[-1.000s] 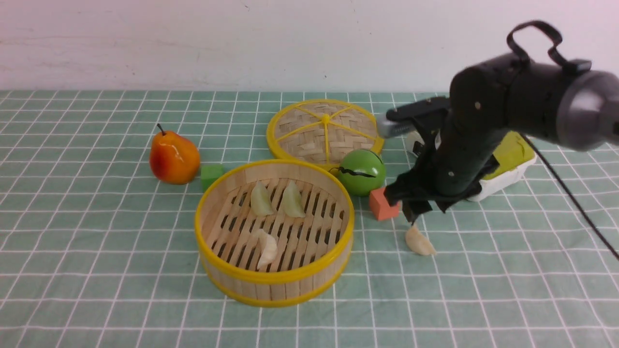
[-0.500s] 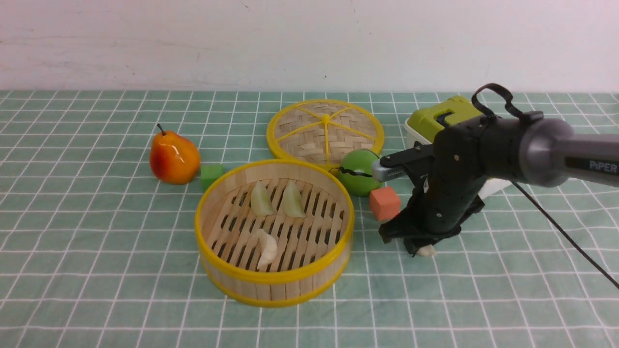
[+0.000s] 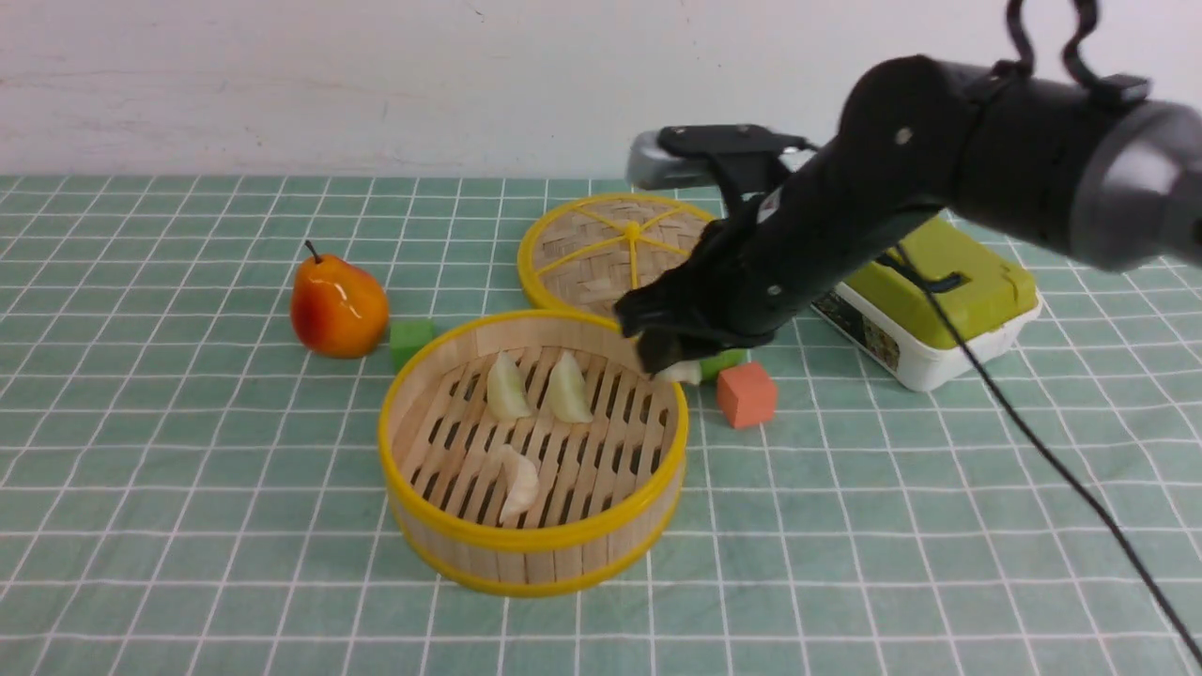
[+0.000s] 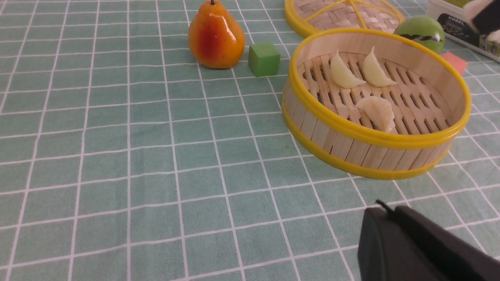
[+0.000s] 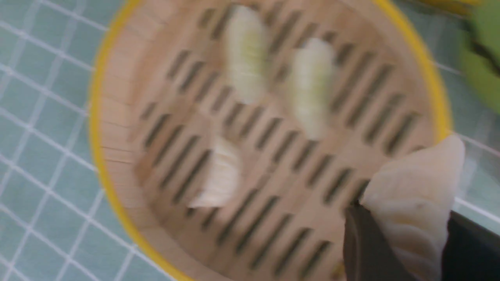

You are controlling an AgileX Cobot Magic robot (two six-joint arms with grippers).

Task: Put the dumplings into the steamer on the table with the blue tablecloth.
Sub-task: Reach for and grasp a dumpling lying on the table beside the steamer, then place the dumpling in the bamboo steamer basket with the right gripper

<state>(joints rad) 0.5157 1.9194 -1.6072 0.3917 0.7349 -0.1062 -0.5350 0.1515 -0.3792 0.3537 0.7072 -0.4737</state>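
Since half a second ago: right gripper (image 3: 671, 361) up off the tablecloth (image 3: 188, 469) and across to the steamer (image 3: 526, 545), now above its far right rim. Jaws clamped on the fourth dumpling (image 5: 414, 203), its tip hanging below them. Three dumplings (image 3: 508, 387) lie inside. Its bare slats sit below and to my left of the load. Left gripper (image 4: 384, 218) closed, well apart; right arm nearer.

steamer (image 3: 526, 559) is showing matt slatted wood, smooth yellow rims | dumplings (image 3: 508, 387) are pale, matt | table (image 3: 188, 469) is wearing matt cloth | pear (image 3: 338, 305) is shining glossy
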